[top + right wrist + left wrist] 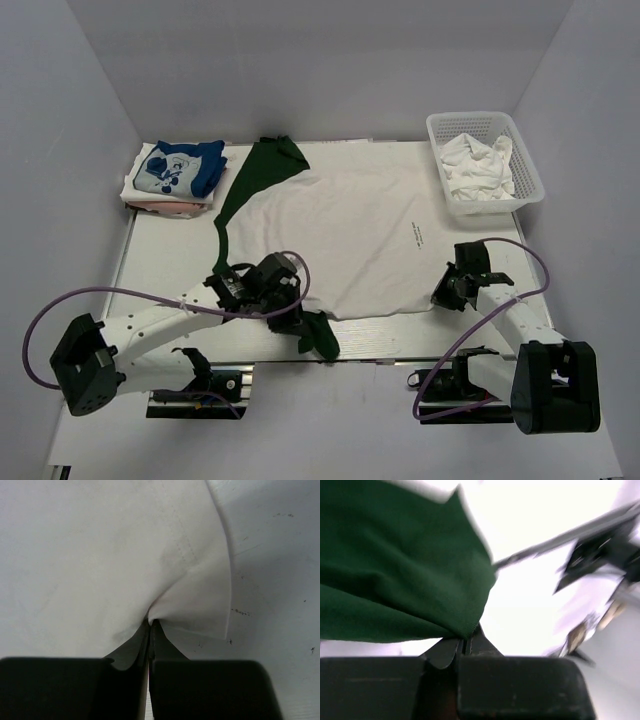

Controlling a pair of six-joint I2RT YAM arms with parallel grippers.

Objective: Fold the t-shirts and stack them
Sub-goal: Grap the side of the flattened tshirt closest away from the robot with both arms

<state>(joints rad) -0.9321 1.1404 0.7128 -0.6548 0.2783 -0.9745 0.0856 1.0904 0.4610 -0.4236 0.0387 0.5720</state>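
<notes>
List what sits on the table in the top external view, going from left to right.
folded t-shirt stack → spread white-and-green t-shirt → white basket holding crumpled white cloth

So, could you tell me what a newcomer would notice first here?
A big white shirt lies spread on the table, the left gripper shut on its green sleeve and the right gripper shut on its near hem. A folded stack sits far left; a basket of crumpled cloth, far right.
</notes>
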